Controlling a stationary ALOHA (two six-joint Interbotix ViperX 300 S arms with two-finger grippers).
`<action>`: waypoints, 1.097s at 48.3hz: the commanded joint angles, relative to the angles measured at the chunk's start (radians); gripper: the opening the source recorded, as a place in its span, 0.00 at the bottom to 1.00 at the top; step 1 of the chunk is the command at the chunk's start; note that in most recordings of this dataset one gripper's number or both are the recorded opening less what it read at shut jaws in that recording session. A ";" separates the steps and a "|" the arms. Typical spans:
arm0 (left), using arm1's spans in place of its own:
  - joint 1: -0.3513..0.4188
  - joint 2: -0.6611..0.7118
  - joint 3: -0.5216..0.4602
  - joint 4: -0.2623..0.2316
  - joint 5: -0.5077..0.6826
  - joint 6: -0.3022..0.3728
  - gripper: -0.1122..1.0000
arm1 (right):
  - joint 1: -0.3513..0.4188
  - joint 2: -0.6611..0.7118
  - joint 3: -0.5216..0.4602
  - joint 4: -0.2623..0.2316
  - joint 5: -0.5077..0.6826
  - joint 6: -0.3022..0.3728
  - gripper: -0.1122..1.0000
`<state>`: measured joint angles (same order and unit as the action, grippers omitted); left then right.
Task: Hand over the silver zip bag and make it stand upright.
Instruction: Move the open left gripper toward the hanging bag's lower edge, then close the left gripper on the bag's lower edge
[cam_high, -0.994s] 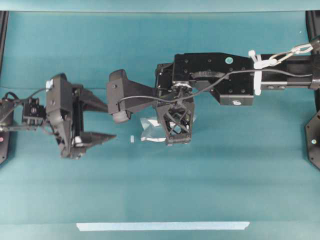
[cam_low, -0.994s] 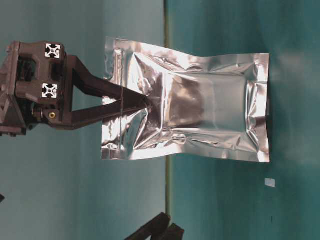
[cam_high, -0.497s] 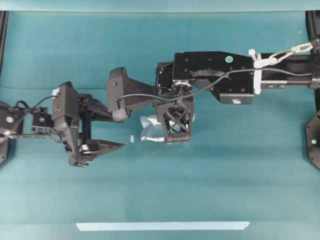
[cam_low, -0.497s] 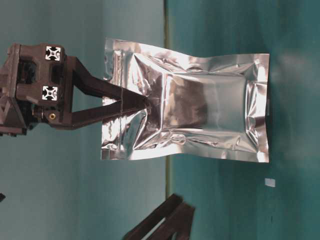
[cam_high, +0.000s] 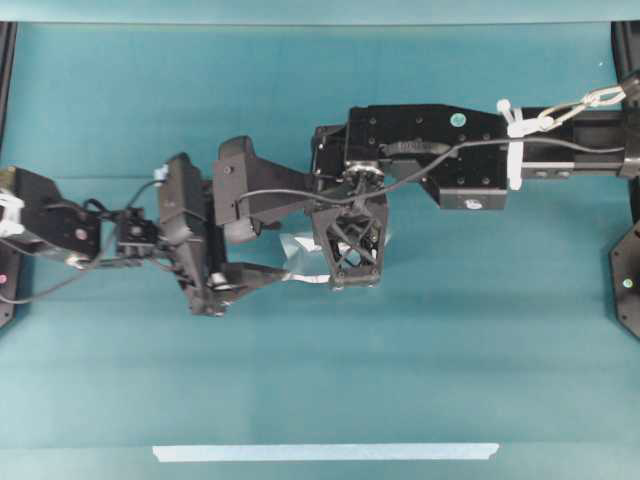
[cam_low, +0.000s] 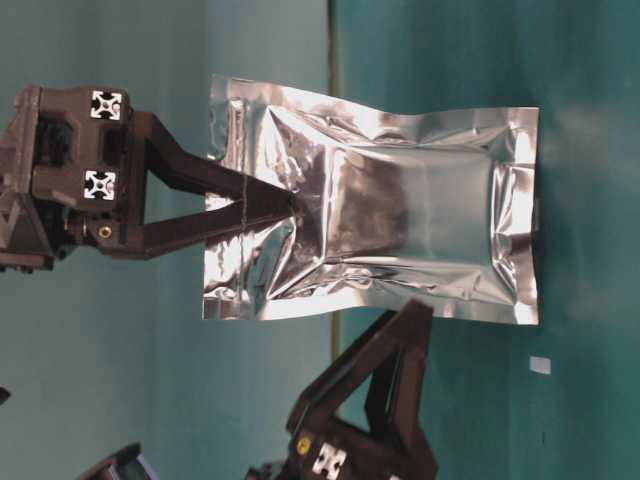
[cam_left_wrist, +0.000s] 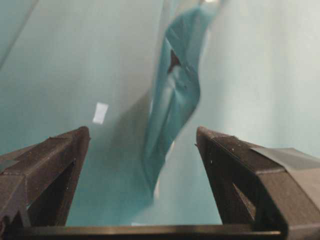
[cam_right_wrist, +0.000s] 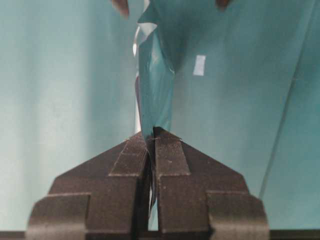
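While the right end effector (cam_right_wrist: 152, 145) holds its fingers clamped on 1 sealed edge of the silver zip bag (cam_low: 400, 215), we read the handover as prepared but not made. The table-level view, which appears turned on its side, shows the bag hanging from that grip with its opposite sealed edge at or just above the tabletop (cam_high: 420, 380); we cannot tell whether it touches. In the overhead view the bag shows only as a crinkled silver patch (cam_high: 298, 262) beneath the right arm, near the middle of the tabletop.

The left end effector (cam_left_wrist: 145, 165) has its fingers spread wide apart and holds nothing. Its wrist view looks edge-on at the bag, which lies ahead of the gap between the 2 fingers and is not yet between them. In the overhead view the left fingertips sit just beside the bag's near edge.

Status as we judge it:
1. Bag lifted and presented: done.
2. Left end effector brought to the bag: nearly done.
3. Left grip, right release: not yet done.
4. Bag set standing upright on the tabletop and released: not yet done.

A small pale scrap (cam_low: 540, 365) lies on the tabletop near the bag, and a pale tape strip (cam_high: 325, 452) lies well apart along the near edge.
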<state>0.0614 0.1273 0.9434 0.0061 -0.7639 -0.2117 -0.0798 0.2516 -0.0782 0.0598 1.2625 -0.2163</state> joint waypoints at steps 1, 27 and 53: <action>-0.009 0.017 -0.035 0.002 -0.023 -0.011 0.94 | 0.005 -0.011 -0.006 -0.002 -0.003 0.011 0.11; -0.012 0.123 -0.150 0.002 -0.061 -0.060 0.94 | 0.005 -0.011 0.003 -0.003 -0.017 0.009 0.11; -0.026 0.167 -0.183 0.002 -0.052 -0.032 0.42 | 0.005 -0.012 0.009 -0.002 -0.028 0.012 0.11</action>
<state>0.0430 0.2899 0.7823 0.0061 -0.8145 -0.2470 -0.0782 0.2516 -0.0660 0.0552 1.2410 -0.2148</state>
